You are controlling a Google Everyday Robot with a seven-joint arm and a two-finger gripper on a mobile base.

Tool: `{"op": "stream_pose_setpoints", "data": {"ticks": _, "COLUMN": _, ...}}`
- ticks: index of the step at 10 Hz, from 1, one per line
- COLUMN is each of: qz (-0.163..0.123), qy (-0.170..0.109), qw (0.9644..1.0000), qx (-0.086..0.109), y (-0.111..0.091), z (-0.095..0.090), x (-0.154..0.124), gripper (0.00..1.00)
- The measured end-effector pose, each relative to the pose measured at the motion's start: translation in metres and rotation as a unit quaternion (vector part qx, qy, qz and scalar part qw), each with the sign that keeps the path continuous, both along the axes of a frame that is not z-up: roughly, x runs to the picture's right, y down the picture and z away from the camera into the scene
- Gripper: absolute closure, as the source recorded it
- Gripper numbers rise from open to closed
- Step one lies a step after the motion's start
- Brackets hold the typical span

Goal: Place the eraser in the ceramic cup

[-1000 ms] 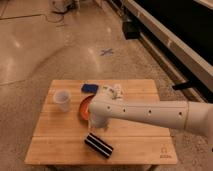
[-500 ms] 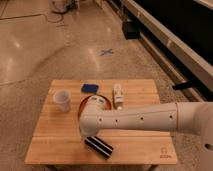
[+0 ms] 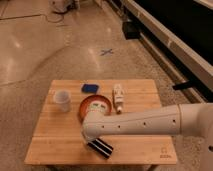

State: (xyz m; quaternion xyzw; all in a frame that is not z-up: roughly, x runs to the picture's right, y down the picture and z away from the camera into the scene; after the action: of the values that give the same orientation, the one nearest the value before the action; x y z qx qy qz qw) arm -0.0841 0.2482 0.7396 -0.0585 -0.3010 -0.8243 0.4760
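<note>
Black eraser (image 3: 101, 147) lies near the front edge of the counter (image 3: 147, 145), hand (image 3: 95, 138) poised over it, open or closed I cannot tell; likely the grasping step, next a lift toward the white cup (image 3: 62, 100)

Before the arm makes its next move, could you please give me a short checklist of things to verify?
1. The eraser lies flat on the table: ok.
2. The gripper sits over the eraser's left end: ok.
3. Hold on the eraser is secure: cannot tell.
4. The cup stands upright, far left: ok.
5. Route to the cup clears the bowl: cannot tell; it stands close by.
</note>
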Motion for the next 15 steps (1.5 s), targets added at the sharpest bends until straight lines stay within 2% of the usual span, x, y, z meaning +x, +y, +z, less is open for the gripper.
{"op": "stream_pose_setpoints", "data": {"ticks": 2, "qz": -0.028, "qy": -0.002, "qw": 0.9996, "qx": -0.002, "y": 0.007, "z": -0.002, "x": 0.008, "gripper": 0.24}}
{"op": "stream_pose_setpoints", "data": {"ticks": 3, "qz": -0.039, "qy": -0.004, "qw": 0.9992, "qx": -0.005, "y": 0.011, "z": -0.003, "x": 0.009, "gripper": 0.20}}
{"op": "stream_pose_setpoints", "data": {"ticks": 7, "qz": -0.067, "qy": -0.003, "qw": 0.9977, "qx": -0.008, "y": 0.018, "z": 0.000, "x": 0.008, "gripper": 0.20}}
{"op": "stream_pose_setpoints", "data": {"ticks": 13, "qz": -0.069, "qy": 0.029, "qw": 0.9972, "qx": -0.008, "y": 0.030, "z": 0.042, "x": 0.001, "gripper": 0.21}}
{"op": "stream_pose_setpoints", "data": {"ticks": 14, "qz": -0.069, "qy": 0.031, "qw": 0.9971, "qx": -0.011, "y": 0.032, "z": 0.046, "x": 0.002, "gripper": 0.26}}
{"op": "stream_pose_setpoints", "data": {"ticks": 15, "qz": -0.068, "qy": 0.033, "qw": 0.9970, "qx": -0.014, "y": 0.035, "z": 0.049, "x": 0.002, "gripper": 0.38}}
